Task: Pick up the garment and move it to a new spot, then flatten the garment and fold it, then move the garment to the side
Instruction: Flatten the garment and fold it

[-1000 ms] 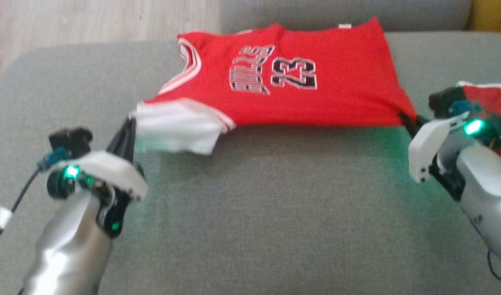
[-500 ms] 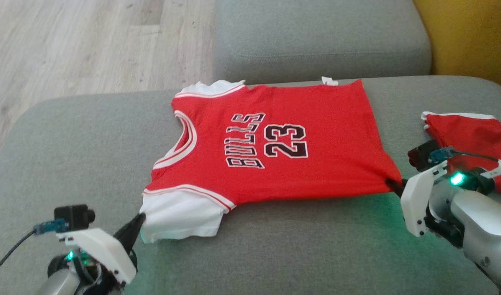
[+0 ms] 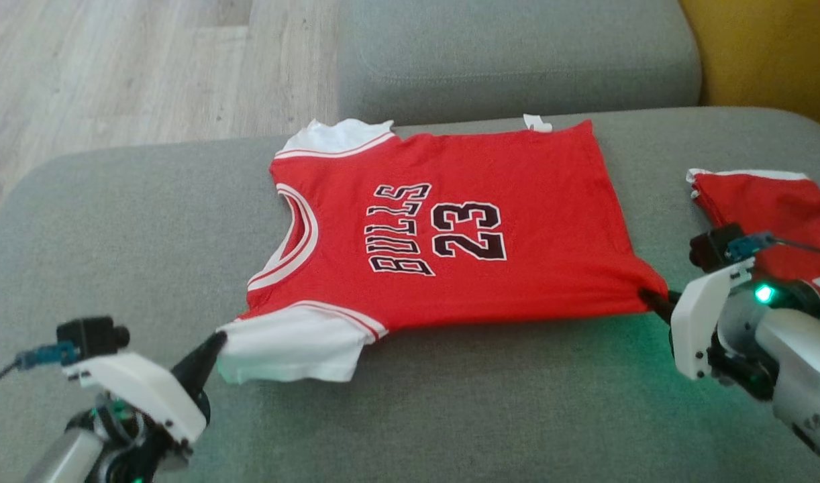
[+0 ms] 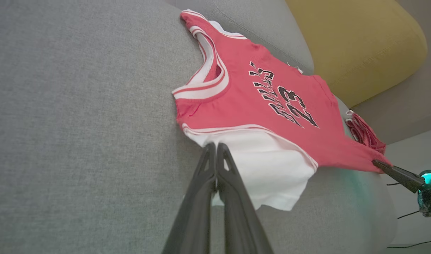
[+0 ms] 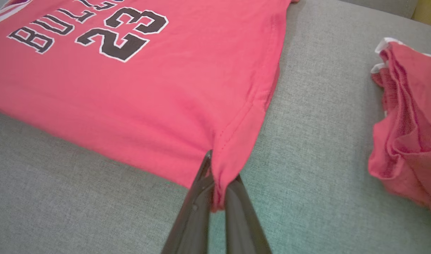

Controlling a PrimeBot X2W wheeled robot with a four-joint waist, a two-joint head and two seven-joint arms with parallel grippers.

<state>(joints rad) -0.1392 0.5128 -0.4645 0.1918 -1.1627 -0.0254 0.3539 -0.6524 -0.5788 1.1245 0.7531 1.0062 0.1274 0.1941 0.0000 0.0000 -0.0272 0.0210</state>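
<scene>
Lying spread out, print side up, on the grey fabric sofa seat (image 3: pixel 450 416), the red jersey with white sleeves and black "BULLS 23" lettering (image 3: pixel 517 201) has its neck toward the robot's left and its hem toward the right. The near white sleeve (image 3: pixel 289 345) is pinched at its outer edge by the left gripper (image 3: pixel 214 341), whose two dark fingers are pressed together on the cloth. The near hem corner (image 3: pixel 641 285) is drawn out to a point and clamped by the right gripper (image 3: pixel 653 300); in the right wrist view, red cloth is squeezed between its closed fingers (image 5: pixel 198 197). A second, crumpled red garment with white trim (image 3: pixel 765 201) lies on the seat beyond the right gripper, apart from the jersey. A grey back cushion (image 3: pixel 517 54) rises behind the jersey, a mustard-yellow cushion (image 3: pixel 765 54) sits at the far right, and pale wooden floor (image 3: pixel 115 67) shows at the far left.
</scene>
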